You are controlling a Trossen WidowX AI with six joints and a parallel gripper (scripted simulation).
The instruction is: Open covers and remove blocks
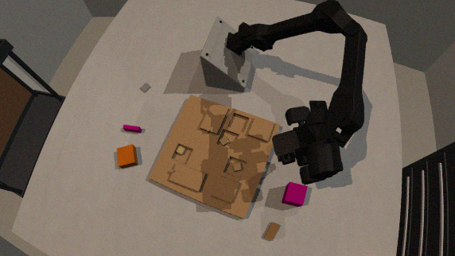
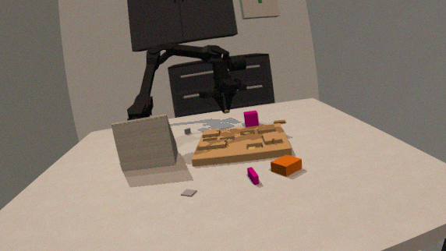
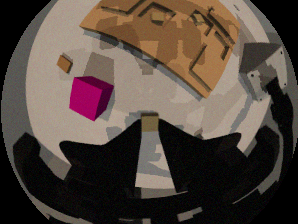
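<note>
My gripper (image 2: 226, 111) (image 3: 149, 121) is shut on a small yellow-tan block and holds it above the table, off the board's edge on the magenta cube's side. In the top view the arm hides the fingertips. The wooden puzzle board (image 1: 169, 155) (image 2: 234, 159) (image 3: 120, 41) lies flat. Small tan blocks (image 1: 180, 149) (image 1: 224, 141) (image 1: 237, 166) sit in three open wells. Another well (image 1: 239, 122) is uncovered and looks empty. Raised cover panels (image 1: 212, 121) (image 1: 261, 129) (image 1: 187, 178) (image 1: 226, 190) lie on the board beside the wells.
A magenta cube (image 1: 295, 194) (image 2: 251, 118) (image 3: 87, 97) and a flat tan piece (image 1: 271, 231) (image 2: 285, 121) (image 3: 64, 64) lie beyond the board. An orange block (image 1: 127, 156) (image 2: 286, 165), a magenta bar (image 1: 132, 128) (image 2: 253, 175), a grey chip (image 1: 145, 87) (image 2: 189, 192), a grey wedge (image 1: 220, 75) (image 2: 146, 144) and a grey cube (image 2: 187, 131) stand around it.
</note>
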